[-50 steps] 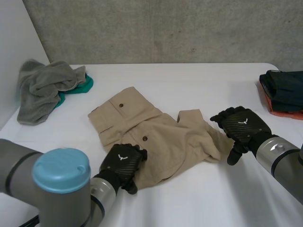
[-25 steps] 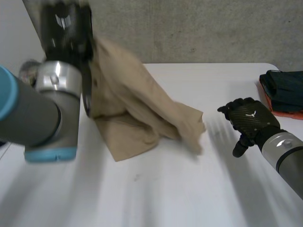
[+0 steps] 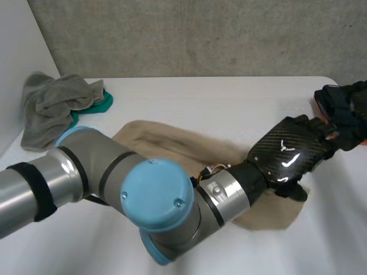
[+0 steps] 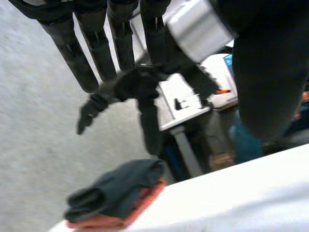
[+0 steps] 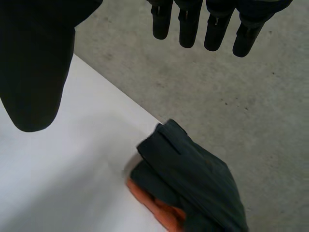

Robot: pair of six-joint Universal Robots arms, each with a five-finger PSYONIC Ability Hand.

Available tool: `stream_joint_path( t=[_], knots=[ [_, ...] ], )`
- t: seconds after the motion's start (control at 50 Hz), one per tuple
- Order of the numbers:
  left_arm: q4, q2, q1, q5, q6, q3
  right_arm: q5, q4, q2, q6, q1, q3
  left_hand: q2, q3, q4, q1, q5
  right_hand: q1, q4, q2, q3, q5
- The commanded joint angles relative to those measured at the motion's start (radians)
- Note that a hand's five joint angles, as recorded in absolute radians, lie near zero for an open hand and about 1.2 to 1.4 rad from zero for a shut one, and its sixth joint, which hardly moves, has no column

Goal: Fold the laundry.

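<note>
Left robot hand (image 3: pixel 285 153) open, fingers straight, over 4 o'clock end of tan shorts (image 3: pixel 172 139) lying mid-surface (image 3: pixel 229 97); right robot hand (image 5: pixel 188 24) open, empty, near folded dark stack (image 5: pixel 193 174) at 3 o'clock

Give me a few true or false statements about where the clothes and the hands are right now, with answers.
1. The shorts lie on the table. True.
2. The grey towel is at the table's right edge. False: it is heaped at the far left.
3. The dark stack sits on an orange cloth. True.
4. The right hand grips the shorts. False: its fingers are straight and hold nothing.
5. The left hand rests on the towel. False: the left arm reaches across the table, and the hand is at the shorts' right end.
</note>
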Motion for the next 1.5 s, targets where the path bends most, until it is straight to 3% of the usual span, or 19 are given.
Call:
stream_joint_path(
  t=[0.02, 0.14, 0.24, 0.34, 0.52, 0.66, 0.76, 0.8, 0.86, 0.88, 0.9, 0.94, 1.04, 1.08, 1.26, 1.5],
  knots=[
    [-0.023, 0.117, 0.07, -0.127, 0.018, -0.039, -0.037, 0.011, 0.017, -0.009, -0.015, -0.023, -0.024, -0.027, -0.014, -0.016, -0.009, -0.055, -0.036, -0.039, -0.034, -0.049],
    [-0.049, 0.301, 0.174, -0.286, 0.061, -0.172, -0.111, 0.029, 0.015, -0.033, 0.015, -0.021, -0.086, -0.088, -0.075, -0.078, -0.071, -0.055, -0.036, -0.039, -0.034, -0.049],
    [-0.047, 0.405, 0.301, -0.32, 0.116, -0.275, -0.146, 0.101, 0.014, -0.018, 0.089, -0.049, -0.113, -0.115, -0.102, -0.105, -0.097, -0.055, -0.036, -0.039, -0.034, -0.049],
    [-0.098, 0.412, 0.438, -0.314, 0.178, -0.315, -0.133, 0.233, 0.058, 0.057, 0.24, -0.131, -0.115, -0.118, -0.105, -0.107, -0.1, -0.055, -0.036, -0.039, -0.034, -0.049],
    [-0.227, 0.125, 0.637, -0.294, 0.363, -0.18, -0.021, 0.324, 0.316, 0.303, 0.486, -0.316, -0.168, -0.171, -0.158, -0.16, -0.153, -0.055, -0.036, -0.039, -0.034, -0.049],
    [-0.29, -0.136, 0.683, -0.245, 0.46, 0.072, 0.042, 0.321, 0.53, 0.341, 0.569, -0.46, -0.18, -0.182, -0.169, -0.172, -0.165, -0.054, -0.035, -0.038, -0.033, -0.048],
    [-0.38, -0.251, 0.683, -0.16, 0.462, 0.19, 0.116, 0.274, 0.621, 0.326, 0.589, -0.544, -0.136, -0.139, -0.126, -0.128, -0.121, 0.343, 0.361, 0.358, 0.363, 0.348],
    [-0.406, -0.263, 0.682, -0.124, 0.462, 0.203, 0.136, 0.26, 0.656, 0.324, 0.589, -0.576, -0.06, -0.063, -0.05, -0.052, -0.045, 0.554, 0.572, 0.569, 0.574, 0.559],
    [-0.431, -0.267, 0.673, -0.086, 0.459, 0.208, 0.145, 0.257, 0.672, 0.31, 0.591, -0.598, 0.327, 0.324, 0.337, 0.335, 0.342, 0.908, 0.926, 0.924, 0.929, 0.914],
    [-0.429, -0.267, 0.67, -0.087, 0.457, 0.208, 0.147, 0.252, 0.672, 0.3, 0.591, -0.599, 0.778, 0.776, 0.789, 0.786, 0.794, 1.072, 1.091, 1.088, 1.093, 1.078],
    [-0.426, -0.267, 0.668, -0.093, 0.456, 0.208, 0.153, 0.246, 0.67, 0.281, 0.589, -0.601, 0.98, 0.978, 0.991, 0.988, 0.996, 1.166, 1.184, 1.182, 1.187, 1.172],
    [-0.413, -0.259, 0.665, -0.125, 0.456, 0.208, 0.16, 0.222, 0.653, 0.24, 0.591, -0.601, 0.982, 0.98, 0.993, 0.99, 0.998, 1.167, 1.185, 1.183, 1.188, 1.173],
    [-0.373, -0.094, 0.644, -0.288, 0.445, 0.168, 0.179, 0.154, 0.499, 0.134, 0.58, -0.6, 0.982, 0.98, 0.993, 0.99, 0.998, 1.167, 1.185, 1.183, 1.188, 1.173],
    [-0.362, -0.023, 0.633, -0.313, 0.437, 0.142, 0.179, 0.154, 0.395, 0.062, 0.578, -0.606, 0.982, 0.98, 0.993, 0.99, 0.998, 1.167, 1.185, 1.183, 1.188, 1.173],
    [-0.262, 0.489, 0.61, -0.319, 0.275, -0.011, 0.176, 0.175, 0.135, -0.134, 0.577, -0.69, 0.982, 0.98, 0.993, 0.99, 0.998, 1.167, 1.185, 1.183, 1.188, 1.173],
    [-0.31, 0.885, 0.613, -0.325, 0.14, 0.001, 0.179, 0.355, -0.135, -0.147, 0.589, -0.853, 0.982, 0.98, 0.993, 0.99, 0.998, 1.167, 1.185, 1.183, 1.188, 1.173]
  ],
)
